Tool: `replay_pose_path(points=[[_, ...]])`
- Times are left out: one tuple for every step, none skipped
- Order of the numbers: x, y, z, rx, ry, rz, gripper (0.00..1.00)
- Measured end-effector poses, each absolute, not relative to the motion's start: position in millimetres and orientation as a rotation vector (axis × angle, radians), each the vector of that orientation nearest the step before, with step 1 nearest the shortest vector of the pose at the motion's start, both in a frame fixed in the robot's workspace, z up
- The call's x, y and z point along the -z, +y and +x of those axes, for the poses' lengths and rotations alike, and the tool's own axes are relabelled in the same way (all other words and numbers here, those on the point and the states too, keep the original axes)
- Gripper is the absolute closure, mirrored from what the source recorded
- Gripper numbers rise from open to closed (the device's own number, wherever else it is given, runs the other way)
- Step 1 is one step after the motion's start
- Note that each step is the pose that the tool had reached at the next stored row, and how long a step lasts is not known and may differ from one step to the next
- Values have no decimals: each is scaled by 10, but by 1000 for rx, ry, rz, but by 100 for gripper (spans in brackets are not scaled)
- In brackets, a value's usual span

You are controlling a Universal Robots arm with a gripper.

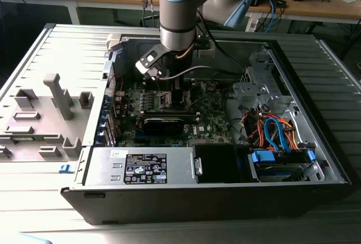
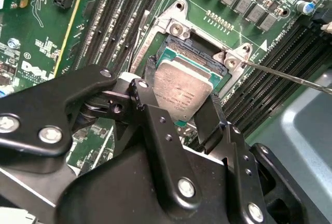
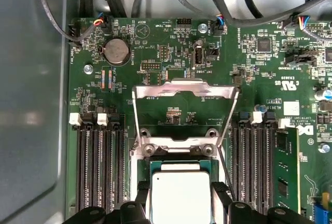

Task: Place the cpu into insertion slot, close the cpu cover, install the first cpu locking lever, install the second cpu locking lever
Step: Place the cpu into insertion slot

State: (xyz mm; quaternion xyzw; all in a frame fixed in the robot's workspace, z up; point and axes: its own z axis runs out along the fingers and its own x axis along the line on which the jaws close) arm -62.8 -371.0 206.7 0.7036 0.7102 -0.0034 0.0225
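The cpu (image 2: 182, 90) (image 3: 180, 197), a flat square chip with a silvery top, lies level in or just over the insertion slot (image 2: 174, 45) (image 3: 179, 166); I cannot tell whether it is fully seated. My gripper (image 2: 181, 93) (image 3: 180, 199) is shut on the cpu, with one black finger (image 2: 150, 68) against one edge and the other against the opposite edge. The cpu cover (image 3: 184, 90), a thin silvery frame, stands swung back from the slot on its hinge. A thin metal locking lever (image 2: 290, 77) sticks out beside the slot. In the exterior view my gripper (image 1: 168, 88) reaches down onto the motherboard (image 1: 211, 120).
The open computer case (image 1: 316, 142) surrounds the board. Black memory slots (image 3: 98, 167) run along both sides of the socket, with a memory stick (image 3: 287, 172) in one. A black card (image 1: 163, 124) lies on the board near the socket. Cables (image 1: 276, 131) and a drive bay sit at the exterior view's right.
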Motion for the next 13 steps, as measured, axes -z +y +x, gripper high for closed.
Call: replay_pose_path(points=[[-2062,-3709,-627,10,2200,2179,45],[-2056,-3709,-628,10,2200,2179,45],[-2049,-3709,-628,10,2200,2179,45],[-2042,-3709,-631,10,2200,2179,45],[-2032,-3709,-634,10,2200,2179,45],[-2026,-3709,-636,11,2200,2179,45],[-2020,-3709,-638,11,2200,2179,45],[-2015,-3710,-638,11,2200,2179,45],[-2010,-3710,-638,11,2200,2179,45],[-2004,-3710,-638,11,2200,2179,45],[-1998,-3710,-639,11,2200,2179,45],[-1992,-3710,-639,11,2200,2179,45],[-1987,-3710,-639,11,2200,2179,45]])
